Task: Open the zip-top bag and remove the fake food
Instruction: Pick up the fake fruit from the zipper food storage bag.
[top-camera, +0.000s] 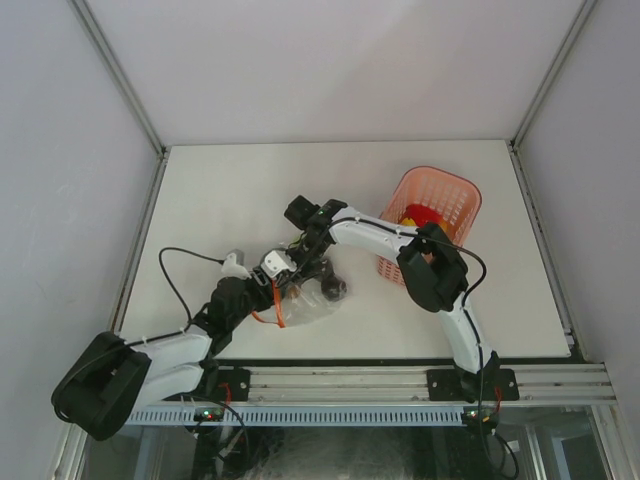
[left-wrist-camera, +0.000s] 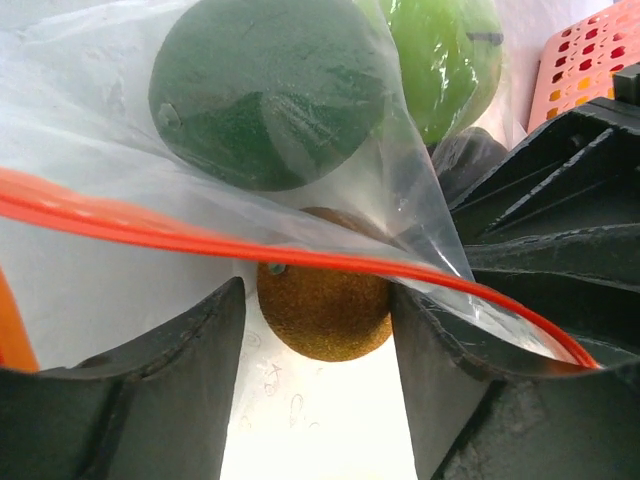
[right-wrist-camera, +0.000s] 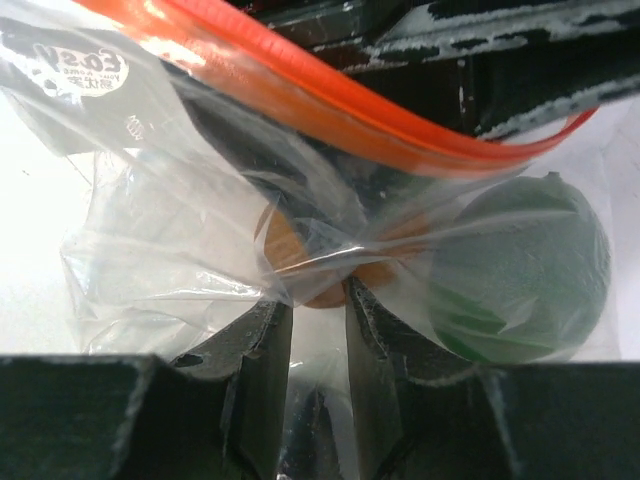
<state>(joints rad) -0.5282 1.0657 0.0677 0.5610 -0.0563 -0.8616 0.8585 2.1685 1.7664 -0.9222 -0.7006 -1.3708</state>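
The white table (top-camera: 250, 190) carries a pink basket (top-camera: 452, 197) and, to its left, the zip-top bag (top-camera: 305, 308) at the front middle. The right gripper (right-wrist-camera: 318, 300) has its jaws almost together, closing on a fold of bag film. The left gripper (left-wrist-camera: 315, 300) has its jaws wide apart under the orange zip strip (left-wrist-camera: 150, 232). The fake food inside the bag is a dark green piece (left-wrist-camera: 265, 90), a light green piece (left-wrist-camera: 440, 60) and a brown piece (left-wrist-camera: 325, 315).

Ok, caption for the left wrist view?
Left claw open, brown fruit between its fingers, orange strip of the zip-top bag crossing above, green fruits behind plastic.
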